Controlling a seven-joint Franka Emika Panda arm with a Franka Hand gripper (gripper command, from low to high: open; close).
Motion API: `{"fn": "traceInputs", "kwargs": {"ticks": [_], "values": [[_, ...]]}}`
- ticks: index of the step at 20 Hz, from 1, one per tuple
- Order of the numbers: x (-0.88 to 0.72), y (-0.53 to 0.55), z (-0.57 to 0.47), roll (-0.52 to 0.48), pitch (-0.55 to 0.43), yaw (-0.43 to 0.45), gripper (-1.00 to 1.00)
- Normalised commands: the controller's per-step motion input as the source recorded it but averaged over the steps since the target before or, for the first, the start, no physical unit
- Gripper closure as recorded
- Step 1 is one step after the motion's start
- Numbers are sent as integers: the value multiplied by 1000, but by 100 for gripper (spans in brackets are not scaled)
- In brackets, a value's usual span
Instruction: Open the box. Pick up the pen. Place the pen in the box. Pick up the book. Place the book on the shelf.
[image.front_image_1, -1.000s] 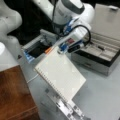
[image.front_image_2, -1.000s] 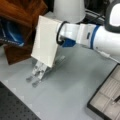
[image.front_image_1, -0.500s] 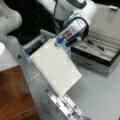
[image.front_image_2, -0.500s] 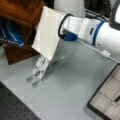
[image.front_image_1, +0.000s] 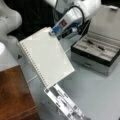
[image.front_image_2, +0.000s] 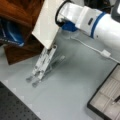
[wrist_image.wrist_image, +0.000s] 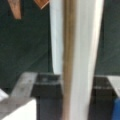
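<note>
My gripper (image.front_image_1: 54, 32) is shut on the top corner of the white dotted book (image.front_image_1: 46, 58), which hangs tilted in the air above the metal stand. In a front view the book (image.front_image_2: 47, 22) is right in front of the reddish-brown shelf (image.front_image_2: 21, 13); the shelf's flat top (image.front_image_1: 13, 96) also shows at a front view's bottom left. The wrist view shows the book's edge (wrist_image.wrist_image: 75, 57) clamped between the dark fingers (wrist_image.wrist_image: 47, 91). The box (image.front_image_1: 96, 53) stands open at the right with the black pen (image.front_image_1: 96, 45) lying in its pale compartments. The box's corner (image.front_image_2: 106, 101) shows in the other view too.
A folding silver metal stand (image.front_image_1: 63, 103) sits on the grey table just below the book, seen also as the stand (image.front_image_2: 42, 67). A white cable (image.front_image_2: 93, 48) trails across the table. Something blue (image.front_image_2: 11, 33) lies inside the shelf. A second white arm (image.front_image_1: 8, 22) stands at the left.
The gripper has carried the book up and away from the stand, closer to the shelf. The box and pen have not moved.
</note>
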Motion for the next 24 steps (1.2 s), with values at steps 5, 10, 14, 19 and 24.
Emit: {"fn": "traceInputs", "kwargs": {"ticks": [5,10,14,19,24], "values": [[-225,-75,369,132,83,-201,100],[-165,-111,263,141,90,-212,100],[-140,-221,196,131,94,-152,100],[-171,-338,136,105,70,-68,100],[-192,-333,124,89,52,54,100]]}}
